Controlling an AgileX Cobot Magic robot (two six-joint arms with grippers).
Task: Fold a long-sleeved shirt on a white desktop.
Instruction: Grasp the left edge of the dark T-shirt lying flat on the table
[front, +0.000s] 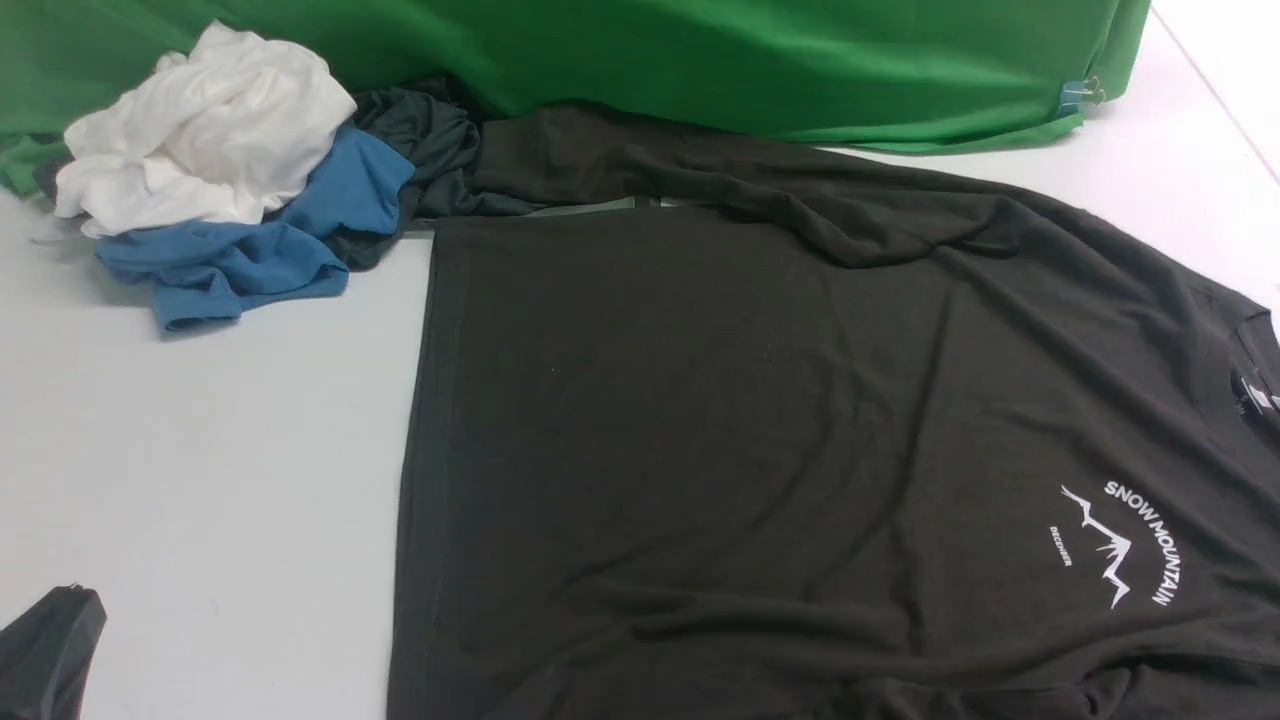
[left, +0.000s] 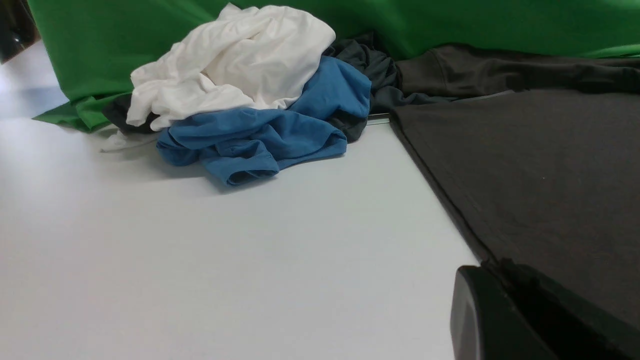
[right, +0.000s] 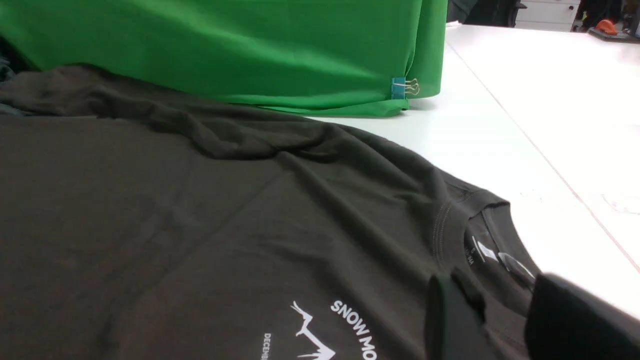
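Observation:
The long-sleeved shirt (front: 760, 420) lies spread flat and face up on the white desktop (front: 200, 450). Its hem is toward the left, and its collar and white "SNOW MOUNTAIN" logo (front: 1125, 545) are at the right. One sleeve (front: 640, 165) stretches along the back edge. My left gripper (front: 70, 600) is held well above the table at the near left, apart from the hem; in the left wrist view the left gripper (left: 500, 272) looks shut and empty. My right gripper (right: 500, 295) is open well above the table, on the near side of the collar (right: 480, 235), holding nothing. It is out of the front view.
A pile of white (front: 205, 130), blue (front: 270, 235) and dark grey (front: 420, 150) garments sits at the back left, touching the sleeve end. A green cloth backdrop (front: 760, 60) runs along the back, clipped at its right corner (front: 1080, 95). A metal hatch edge (front: 600, 206) peeks from under the shirt.

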